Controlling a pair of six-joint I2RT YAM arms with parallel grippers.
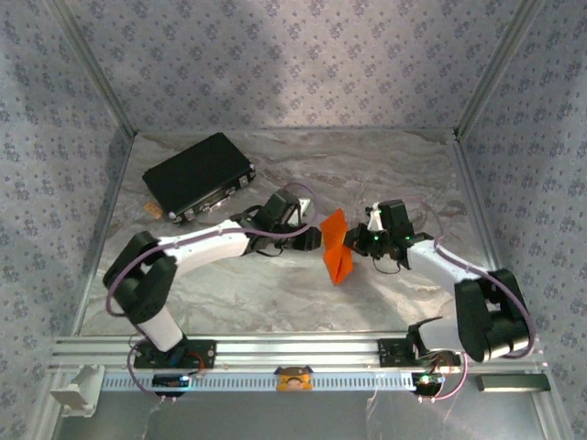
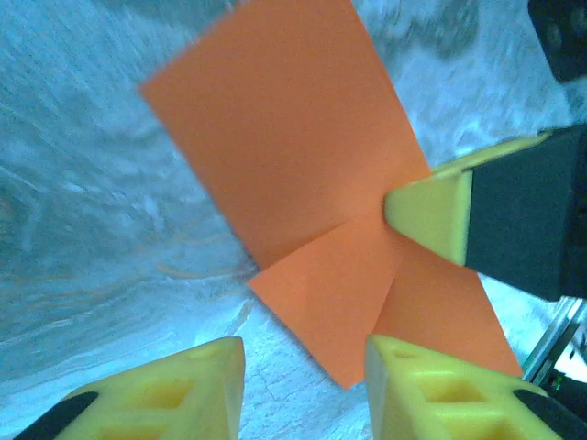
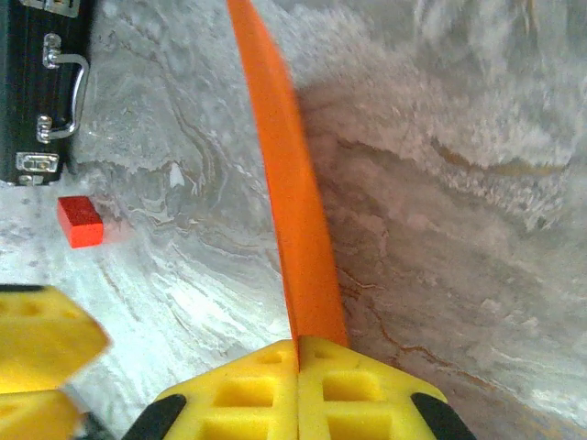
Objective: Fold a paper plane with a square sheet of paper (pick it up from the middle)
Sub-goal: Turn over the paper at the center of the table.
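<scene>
Over at ten o'clock on the marbled tabletop (image 1: 275, 293) lies a black case (image 1: 199, 176), with a small red block (image 3: 81, 221) just off its near corner. Around the middle, the left fingers (image 1: 310, 236) stand apart with nothing clamped, just at nine o'clock of the orange sheet of paper (image 1: 336, 246). The sheet, partly folded, is held up on edge, pinched from its three o'clock side by the right fingers (image 3: 299, 367), pressed tight together on it

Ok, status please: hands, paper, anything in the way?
Right hand shut on the folded orange paper, held upright. Left hand open by one corner. Black case and red block aside.
</scene>
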